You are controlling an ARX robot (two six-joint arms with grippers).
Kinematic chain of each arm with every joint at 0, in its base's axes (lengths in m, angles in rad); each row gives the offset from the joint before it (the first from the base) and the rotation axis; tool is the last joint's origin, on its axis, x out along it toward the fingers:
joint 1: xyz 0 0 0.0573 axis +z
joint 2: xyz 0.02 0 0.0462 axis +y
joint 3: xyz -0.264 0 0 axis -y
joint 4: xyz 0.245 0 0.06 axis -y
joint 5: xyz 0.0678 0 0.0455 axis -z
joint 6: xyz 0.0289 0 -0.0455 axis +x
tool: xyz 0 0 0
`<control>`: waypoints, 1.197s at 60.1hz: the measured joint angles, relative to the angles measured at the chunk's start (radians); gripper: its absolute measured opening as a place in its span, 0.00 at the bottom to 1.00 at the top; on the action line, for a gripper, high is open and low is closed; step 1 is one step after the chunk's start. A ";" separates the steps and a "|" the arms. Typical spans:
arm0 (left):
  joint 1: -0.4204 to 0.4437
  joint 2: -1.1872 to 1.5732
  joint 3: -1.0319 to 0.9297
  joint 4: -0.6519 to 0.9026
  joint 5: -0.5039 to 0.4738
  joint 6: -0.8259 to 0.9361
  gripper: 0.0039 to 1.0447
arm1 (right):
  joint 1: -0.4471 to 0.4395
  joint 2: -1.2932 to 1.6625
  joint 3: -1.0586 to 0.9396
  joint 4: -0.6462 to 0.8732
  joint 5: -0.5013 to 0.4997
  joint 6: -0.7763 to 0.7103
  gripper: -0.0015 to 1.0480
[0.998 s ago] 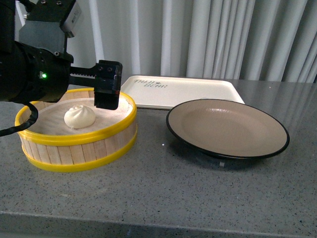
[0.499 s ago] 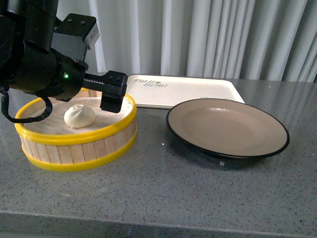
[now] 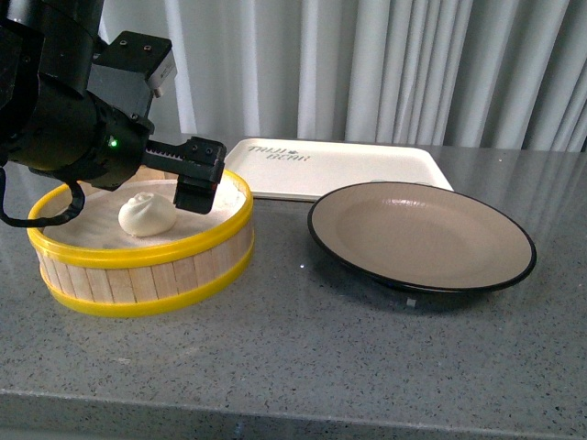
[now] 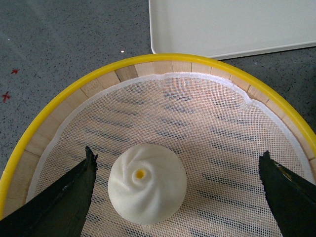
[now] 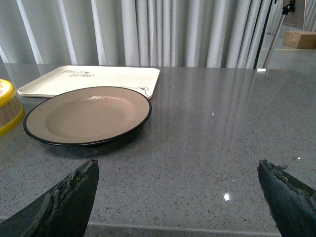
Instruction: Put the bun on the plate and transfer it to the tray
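The white pleated bun (image 3: 147, 215) lies on the mesh liner inside the yellow-rimmed steamer basket (image 3: 138, 266). My left gripper (image 4: 177, 155) hangs open just over the basket. The bun (image 4: 147, 187) sits between its two black fingers (image 4: 69, 197), nearer one of them, and touches neither. In the front view only one finger (image 3: 196, 188) shows, to the bun's right. The tan plate (image 3: 422, 236) with a black rim rests empty on the counter, right of the basket. The cream tray (image 3: 339, 170) lies behind both. My right gripper (image 5: 177, 163) is open over bare counter, near the plate (image 5: 86, 114).
The grey speckled counter (image 3: 303, 357) runs to a front edge close to the camera. Grey curtains (image 3: 413, 64) hang behind the tray. The left arm's dark body (image 3: 64, 119) covers the basket's far left rim. The tray (image 5: 94, 79) has dark lettering at one corner.
The left gripper has dropped slightly into the basket and shifted left, closer to the bun. The bun, plate and tray have not moved.
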 joint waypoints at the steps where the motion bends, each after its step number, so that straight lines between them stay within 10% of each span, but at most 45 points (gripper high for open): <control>1: 0.000 0.000 0.001 -0.001 -0.001 0.000 0.94 | 0.000 0.000 0.000 0.000 0.000 0.000 0.92; 72: 0.009 0.076 0.086 -0.144 -0.061 -0.015 0.94 | 0.000 0.000 0.000 0.000 0.000 0.000 0.92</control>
